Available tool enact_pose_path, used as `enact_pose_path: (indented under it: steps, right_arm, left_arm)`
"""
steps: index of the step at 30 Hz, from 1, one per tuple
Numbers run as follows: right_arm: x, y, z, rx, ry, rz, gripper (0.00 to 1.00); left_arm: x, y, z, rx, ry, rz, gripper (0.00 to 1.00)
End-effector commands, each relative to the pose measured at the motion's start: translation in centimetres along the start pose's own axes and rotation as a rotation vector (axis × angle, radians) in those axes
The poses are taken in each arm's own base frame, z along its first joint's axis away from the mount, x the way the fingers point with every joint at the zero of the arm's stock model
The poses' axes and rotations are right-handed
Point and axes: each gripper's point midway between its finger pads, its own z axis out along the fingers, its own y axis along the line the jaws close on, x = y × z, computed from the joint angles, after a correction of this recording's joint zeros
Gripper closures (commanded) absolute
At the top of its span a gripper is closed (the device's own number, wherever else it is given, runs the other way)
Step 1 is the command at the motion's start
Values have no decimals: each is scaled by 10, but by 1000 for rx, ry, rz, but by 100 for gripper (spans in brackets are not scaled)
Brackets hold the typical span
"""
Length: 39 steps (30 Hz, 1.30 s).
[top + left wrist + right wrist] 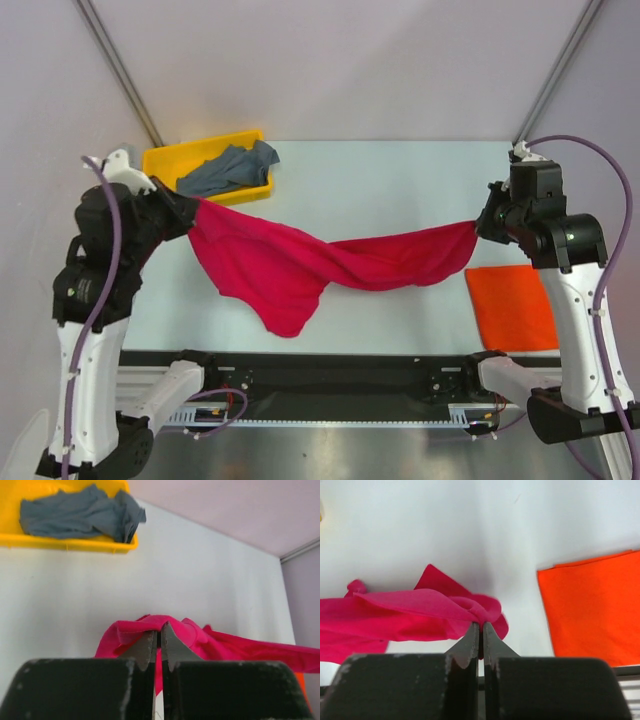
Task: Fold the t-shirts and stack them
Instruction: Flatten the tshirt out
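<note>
The crimson-pink t-shirt [300, 262] hangs stretched in the air between both grippers, sagging in the middle with a flap drooping at lower left. My left gripper [190, 212] is shut on its left end; the cloth bunches over the tips in the left wrist view [150, 630]. My right gripper [480, 225] is shut on its right end, as the right wrist view [480, 612] shows. The orange-red t-shirt [512, 305] lies folded flat at the right; it also shows in the right wrist view [592, 610]. The grey-blue t-shirt [228, 170] lies crumpled in the tray.
A yellow plastic tray [160, 160] stands at the table's back left, and shows in the left wrist view [65, 544]. A black rail [320, 375] runs along the near edge. Metal frame poles rise at both back corners.
</note>
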Motion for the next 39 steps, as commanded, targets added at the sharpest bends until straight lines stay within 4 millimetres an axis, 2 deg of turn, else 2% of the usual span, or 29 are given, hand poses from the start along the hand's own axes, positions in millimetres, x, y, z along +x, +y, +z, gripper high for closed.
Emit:
enact_pose_path:
  steps: [1, 4, 5, 7, 9, 11, 12, 14, 15, 16, 18, 19, 20, 22, 23, 24, 25, 26, 27, 29, 30, 31, 32, 33, 34, 35, 36, 38, 39]
  right_arm:
    - [-9, 11, -13, -69, -9, -29, 100]
    - [-20, 11, -27, -61, -36, -22, 100]
    - [-33, 12, -43, -72, -81, -20, 100]
    - [-30, 10, -63, -74, -70, -12, 100]
    - [-32, 15, -90, -121, -104, 18, 100]
    - [-21, 15, -109, -151, -102, 63, 100]
    - [-12, 18, -109, -173, -72, 77, 100]
    - [-4, 21, -107, -195, -59, 103, 100]
    - [-2, 23, -99, -199, -51, 114, 100]
    - [-3, 26, -73, -191, -34, 122, 100]
    - [-15, 30, -44, -166, -46, 155, 100]
    - [-26, 36, -19, -174, -74, 169, 100]
    - [-33, 39, 10, -160, -49, 187, 100]
    - [-54, 41, 43, -147, -66, 235, 99]
    - [-54, 44, 78, -127, -13, 251, 99]
    - [-69, 36, 94, -128, -28, 289, 97]
    - [-74, 33, 110, -120, -7, 294, 96]
    - [-93, 27, 118, -78, -56, 279, 95]
    - [-90, 17, 157, -20, -11, 264, 84]
    - [-96, 2, 187, -10, 25, 256, 79]
    - [-98, -1, 217, -13, 53, 252, 79]
    - [-101, -5, 226, -5, 61, 255, 80]
    - [-101, -6, 237, 3, 69, 230, 79]
    - [-113, -2, 238, -16, 53, 219, 71]
    - [-104, -3, 252, -13, 101, 209, 70]
    - [-106, -2, 252, -8, 107, 197, 71]
    - [-105, -3, 251, -4, 115, 178, 80]
    - [-104, 3, 239, -42, 112, 165, 86]
    - [-103, 6, 231, -56, 105, 169, 77]
  left_arm:
    - [-48, -10, -40, 26, -184, 7, 100]
    - [-72, -16, -66, 36, -263, 6, 100]
    - [-75, -16, -73, 37, -274, 9, 100]
    - [-89, -19, -95, 53, -332, 20, 100]
    - [-90, -14, -115, 42, -361, 29, 99]
    - [-91, -10, -133, 41, -400, 30, 99]
    - [-90, -9, -136, 47, -404, 36, 99]
    - [-80, -6, -125, 37, -372, 39, 99]
    - [-76, -5, -117, 34, -353, 36, 99]
    - [-64, -2, -98, 22, -305, 42, 100]
    - [-58, -13, -73, 74, -276, 39, 100]
    - [-45, -11, -51, 67, -225, 35, 100]
    - [-49, -20, -40, 107, -234, 31, 100]
    - [-46, -24, -4, 110, -204, 27, 100]
    - [-45, -24, 7, 105, -191, 32, 100]
    - [-46, -22, 18, 77, -179, 27, 100]
    - [-55, -26, 31, 65, -168, 33, 100]
    - [-60, -29, 39, 68, -166, 48, 100]
    - [-65, -30, 46, 61, -170, 81, 100]
    - [-62, -23, 68, 16, -148, 94, 100]
    - [-61, -21, 73, 11, -149, 105, 100]
    - [-50, -16, 83, 4, -125, 110, 99]
    - [-51, -18, 87, 12, -138, 108, 100]
    - [-47, -17, 90, 14, -129, 103, 100]
    - [-38, -15, 95, 17, -111, 103, 100]
    - [-40, -15, 92, 25, -127, 100, 100]
    - [-39, -15, 90, 28, -135, 102, 100]
    - [-31, -10, 93, 19, -122, 105, 100]
    - [-26, -8, 94, 16, -104, 109, 100]
